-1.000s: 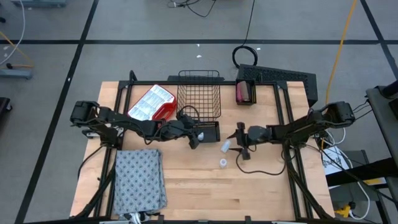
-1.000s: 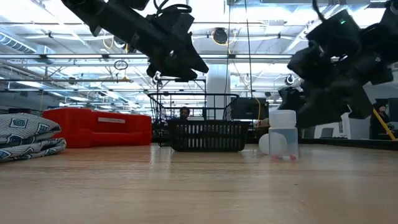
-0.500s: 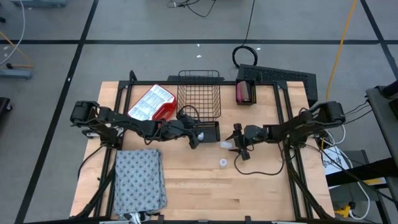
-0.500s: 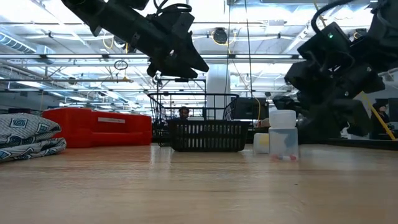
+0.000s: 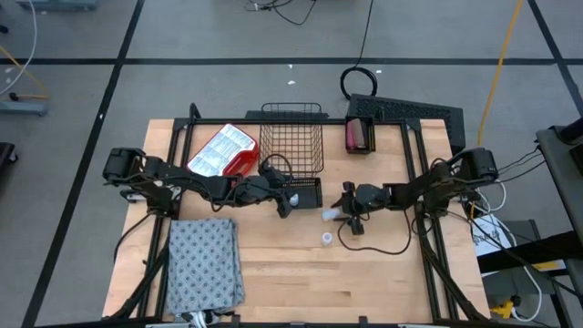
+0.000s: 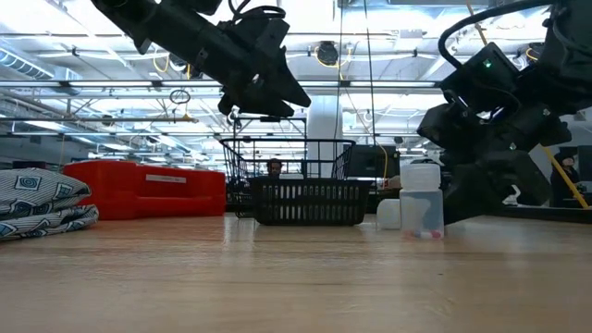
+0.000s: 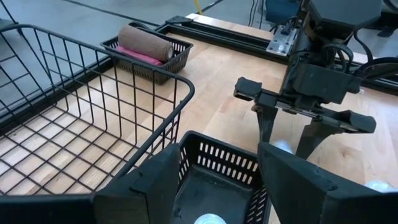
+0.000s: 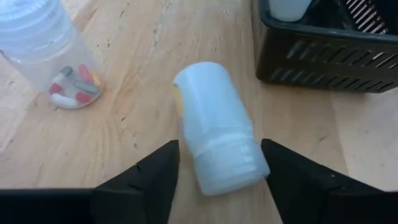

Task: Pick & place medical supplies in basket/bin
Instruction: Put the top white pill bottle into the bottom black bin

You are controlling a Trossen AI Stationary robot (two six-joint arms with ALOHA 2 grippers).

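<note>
Right tool is straddling a lying vial, fingers flanking it with bare wood either side. An upright vial is standing nearby, and the small black bin is blocking just beyond. Left tool is hanging over that bin, the wire basket walling one side. Front of the surface is lying open beside the cloth.

1. The cloth is grey with a dotted pattern.
2. The vials are translucent white; one shows red, grey and yellow pills.
3. The basket is black wire mesh.
4. The desk is light wood.
5. The package is red and white.
</note>
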